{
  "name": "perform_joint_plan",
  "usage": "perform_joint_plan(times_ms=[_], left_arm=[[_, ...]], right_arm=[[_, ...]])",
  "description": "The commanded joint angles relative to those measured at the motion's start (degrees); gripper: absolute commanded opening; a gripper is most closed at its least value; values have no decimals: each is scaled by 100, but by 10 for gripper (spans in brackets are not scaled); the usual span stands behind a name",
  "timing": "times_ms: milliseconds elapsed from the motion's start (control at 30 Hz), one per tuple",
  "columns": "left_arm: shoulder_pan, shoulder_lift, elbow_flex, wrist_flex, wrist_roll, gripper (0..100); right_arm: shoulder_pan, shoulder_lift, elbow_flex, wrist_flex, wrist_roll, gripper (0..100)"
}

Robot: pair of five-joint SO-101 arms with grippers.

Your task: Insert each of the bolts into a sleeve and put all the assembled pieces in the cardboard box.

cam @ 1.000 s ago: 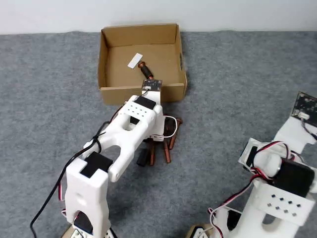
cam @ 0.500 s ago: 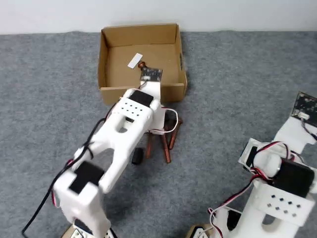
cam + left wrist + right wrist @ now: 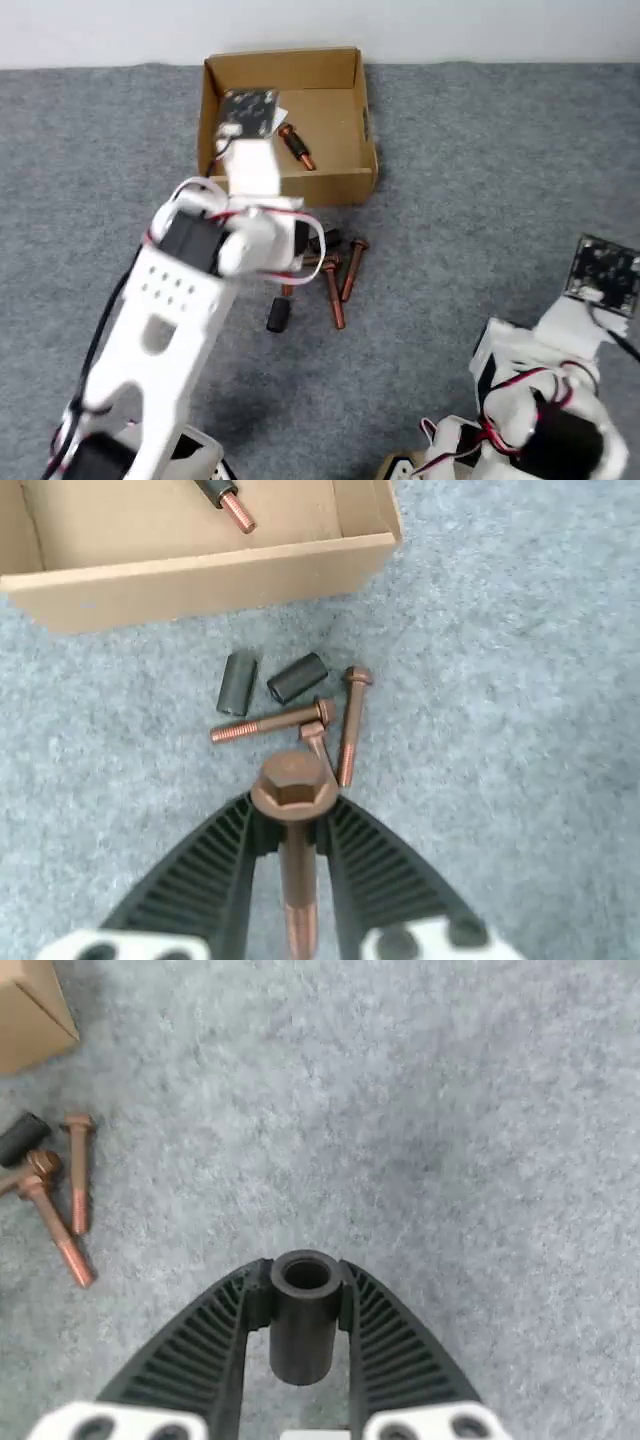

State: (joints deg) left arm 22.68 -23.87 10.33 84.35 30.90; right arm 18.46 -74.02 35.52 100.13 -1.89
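Note:
My left gripper [image 3: 293, 815] is shut on a copper bolt [image 3: 293, 785] with its hex head pointing away, held above the carpet. Under it lie three loose bolts [image 3: 350, 725] and two black sleeves [image 3: 297, 677]. My right gripper [image 3: 303, 1280] is shut on a black sleeve [image 3: 303, 1320], its open bore facing outward, over bare carpet. The cardboard box [image 3: 340, 185] stands at the back of the table in the high view. One assembled bolt and sleeve [image 3: 295, 147] lies inside it. The left arm [image 3: 200, 270] rises beside the pile of bolts [image 3: 335, 280].
A small white slip [image 3: 278, 112] lies on the box floor. One sleeve [image 3: 278, 315] sits on the carpet near the left arm. The right arm [image 3: 540, 400] stands at the front right. Grey carpet [image 3: 480, 180] stretches open right of the box.
The left arm has lifted away from the bolt pile and swung up to the left with a bolt in its gripper. The right arm has shifted slightly.

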Motion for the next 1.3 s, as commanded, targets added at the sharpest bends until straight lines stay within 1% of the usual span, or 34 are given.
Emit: perform_joint_plan(times_ms=[0, 133, 267, 433, 533, 633, 733, 900, 1033, 1167, 1267], left_arm=[[-18, -1231, 567, -105, 264, 5], [-18, -2444, 1622, -466, 273, 5], [-18, -3552, 2308, -870, 273, 5], [-18, -4527, 2422, -932, 273, 5], [-18, -4756, 2422, -1073, 281, 5], [18, -4870, 2422, -1301, 299, 5], [26, -4985, 2422, -1556, 299, 5], [35, -5240, 2431, -1925, 299, 5], [53, -5310, 2431, -2004, 316, 5], [545, -5319, 2431, -1978, 325, 5], [897, -5292, 2571, -2004, 325, 5]], right_arm=[[48, -479, 431, -382, 62, 9], [-110, -1024, 1152, -796, 70, 9], [-936, -1569, 1565, -901, 53, 9], [-1991, -2167, 1802, -884, 0, 9], [-2686, -2387, 1837, -892, -686, 9], [-3600, -2440, 2136, -1077, -1248, 9], [-4391, -2466, 2479, -1508, -1556, 9], [-5402, -2457, 2857, -2589, -1582, 9], [-5886, -2422, 3103, -3020, -1574, 9], [-6343, -2422, 3218, -3055, -1477, 9], [-6571, -2422, 3226, -3143, -976, 9]])
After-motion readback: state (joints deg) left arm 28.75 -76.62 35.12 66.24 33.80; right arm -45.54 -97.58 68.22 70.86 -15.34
